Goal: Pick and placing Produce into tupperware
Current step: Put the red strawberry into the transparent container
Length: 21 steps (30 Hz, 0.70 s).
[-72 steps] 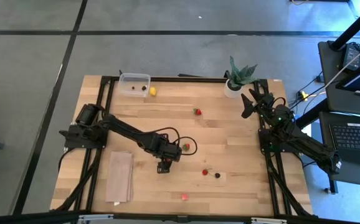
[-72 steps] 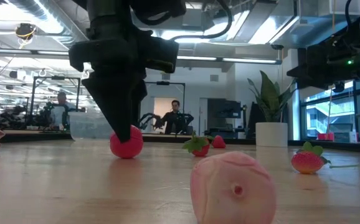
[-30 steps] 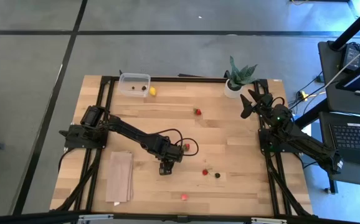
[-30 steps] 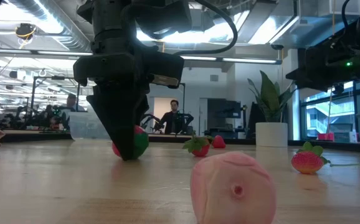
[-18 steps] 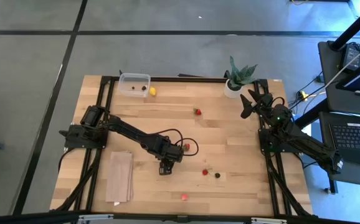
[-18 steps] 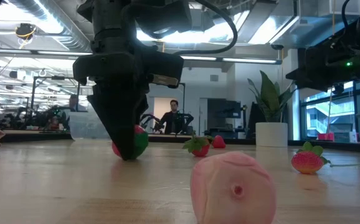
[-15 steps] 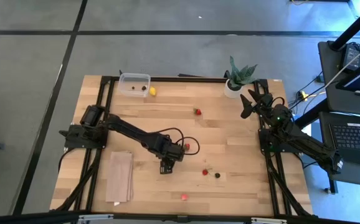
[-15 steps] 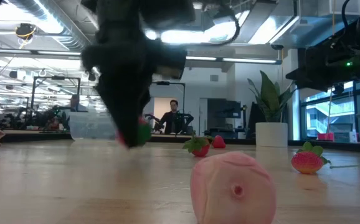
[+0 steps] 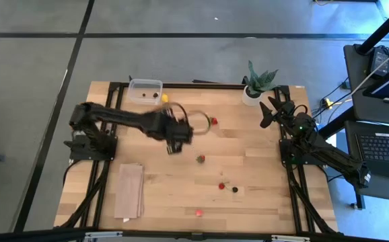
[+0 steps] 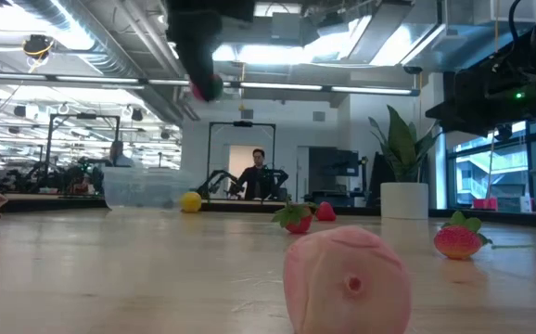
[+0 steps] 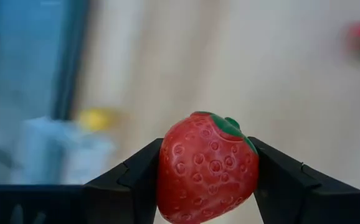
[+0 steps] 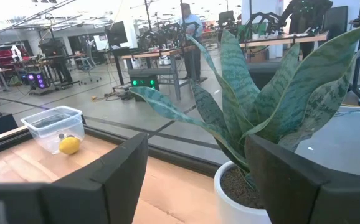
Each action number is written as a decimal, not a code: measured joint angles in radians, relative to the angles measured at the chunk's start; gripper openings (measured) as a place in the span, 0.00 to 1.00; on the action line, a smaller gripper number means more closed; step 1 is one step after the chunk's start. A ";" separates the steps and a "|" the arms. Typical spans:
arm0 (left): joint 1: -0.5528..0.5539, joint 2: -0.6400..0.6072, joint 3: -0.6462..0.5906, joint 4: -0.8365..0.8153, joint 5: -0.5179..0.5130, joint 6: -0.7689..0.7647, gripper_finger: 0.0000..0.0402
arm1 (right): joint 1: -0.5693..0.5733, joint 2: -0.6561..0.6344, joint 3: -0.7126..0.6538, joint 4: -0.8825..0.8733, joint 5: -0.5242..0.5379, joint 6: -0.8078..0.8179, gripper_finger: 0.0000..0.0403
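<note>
The left gripper (image 9: 175, 138), raised above the table (image 9: 248, 202) mid-way toward the tupperware (image 9: 145, 91), clamps a red strawberry (image 11: 206, 167) between its fingers. The tupperware sits at the table's far left corner, holding what appear to be dark berries, with a yellow piece (image 9: 165, 98) just beside it outside. Several pieces remain loose: strawberries (image 9: 200, 159), a dark berry (image 9: 235, 189) and a pink piece (image 9: 198, 212). The right gripper (image 9: 270, 111) waits, jaws spread, by the potted plant (image 9: 256, 83). Most of the task appears undone.
</note>
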 joint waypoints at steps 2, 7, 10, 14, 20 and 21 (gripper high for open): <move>0.041 -0.051 0.011 -0.048 -0.072 0.002 0.48 | 0.000 0.000 0.000 0.000 0.000 0.000 0.67; 0.186 -0.171 0.016 -0.081 -0.161 0.027 0.48 | 0.000 0.000 0.000 0.000 0.000 0.000 0.67; 0.303 -0.216 0.016 -0.082 -0.212 0.051 0.50 | 0.000 0.000 0.000 0.000 0.000 0.001 0.67; 0.474 -0.236 0.016 -0.048 -0.240 0.078 0.49 | 0.000 0.000 0.000 0.000 0.000 0.001 0.67; 0.725 -0.210 0.016 0.100 -0.038 0.084 0.49 | 0.000 0.000 0.000 0.000 0.001 0.004 0.67; 0.760 -0.201 0.016 0.116 0.003 0.074 0.49 | 0.000 0.000 0.000 0.000 0.001 0.010 0.67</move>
